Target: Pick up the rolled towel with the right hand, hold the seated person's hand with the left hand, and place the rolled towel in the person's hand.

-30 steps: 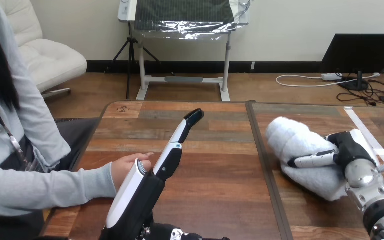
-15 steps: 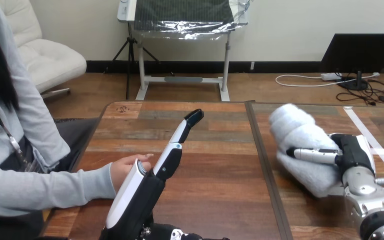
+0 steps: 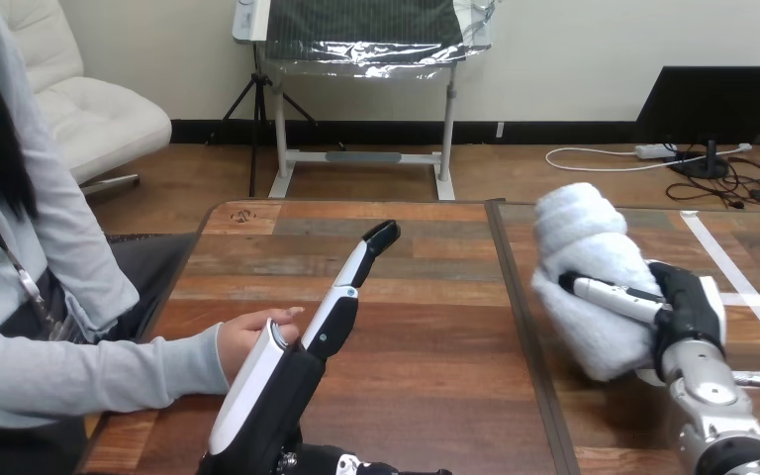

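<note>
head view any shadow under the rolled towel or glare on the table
Head view: a soft shadow darkens the table below the rolled towel, which the right hand grips; head view again: the wood shows only a faint sheen, no hard glare.

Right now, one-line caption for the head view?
Right robot hand grips the rolled towel; left robot hand open beside the person's hand.

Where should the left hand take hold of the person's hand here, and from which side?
Probably across the palm, just behind the fingers, coming from the near side. The person's hand rests flat on the table with fingers pointing toward the table's middle, so its near edge lies free. The left hand, fingers straight, stands right beside that edge.
</note>
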